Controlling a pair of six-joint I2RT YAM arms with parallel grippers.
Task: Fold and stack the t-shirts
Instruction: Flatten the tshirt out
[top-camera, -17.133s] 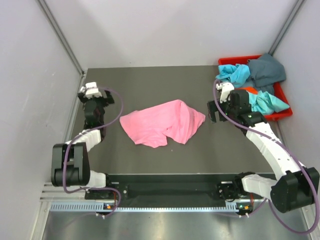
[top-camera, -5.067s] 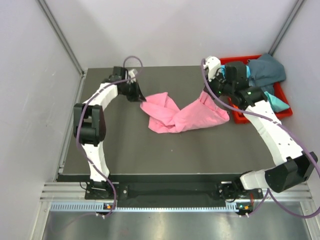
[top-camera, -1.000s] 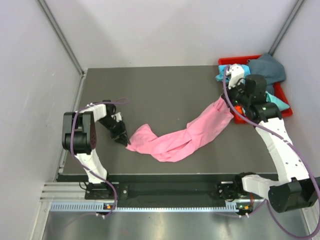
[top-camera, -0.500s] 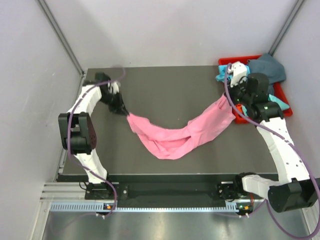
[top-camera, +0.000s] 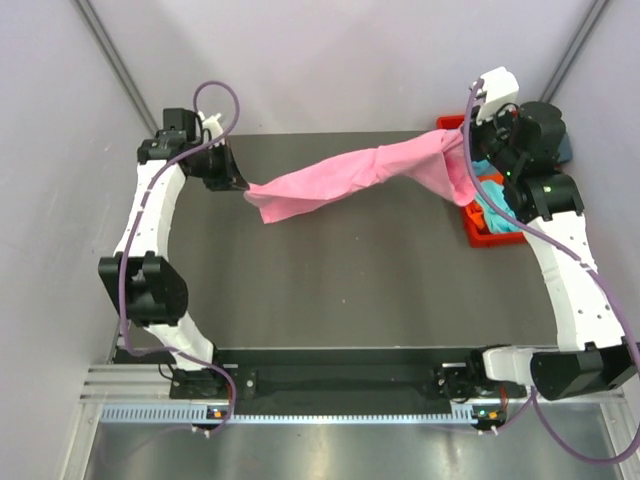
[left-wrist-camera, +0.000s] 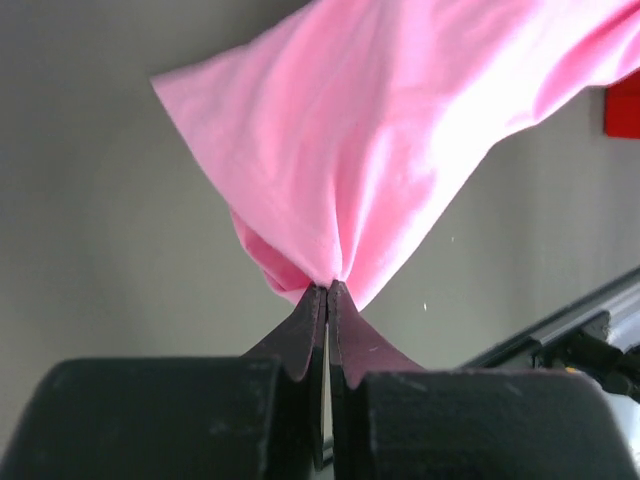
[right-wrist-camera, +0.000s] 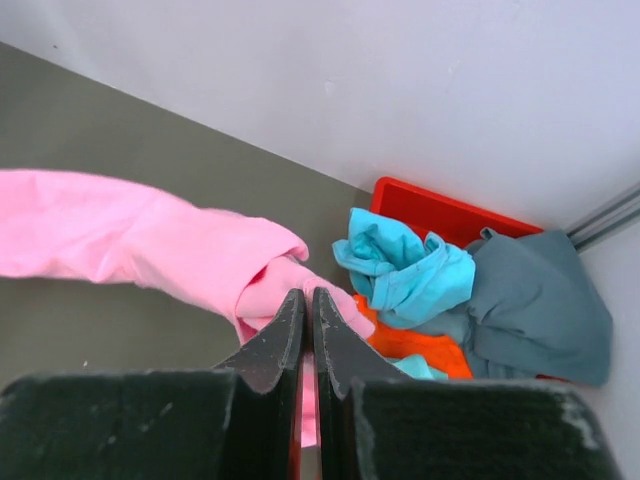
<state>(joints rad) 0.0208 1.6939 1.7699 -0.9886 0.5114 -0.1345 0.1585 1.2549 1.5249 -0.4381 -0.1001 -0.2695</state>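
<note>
A bright pink t-shirt (top-camera: 350, 177) hangs stretched in the air across the back of the table, bunched like a rope. My left gripper (top-camera: 243, 186) is shut on its left end, the cloth (left-wrist-camera: 370, 150) fanning out from the tips (left-wrist-camera: 327, 290). My right gripper (top-camera: 462, 148) is shut on the right end (right-wrist-camera: 150, 250) near the red bin, its tips (right-wrist-camera: 307, 297) pinching a fold. Turquoise (right-wrist-camera: 405, 275), dark teal-grey (right-wrist-camera: 530, 305) and orange (right-wrist-camera: 415, 345) t-shirts lie crumpled in the bin.
The red bin (top-camera: 470, 228) stands at the table's back right corner, partly hidden by my right arm. Grey walls enclose the table (top-camera: 340, 280) at the back and sides. A metal rail runs along the near edge (top-camera: 340, 385).
</note>
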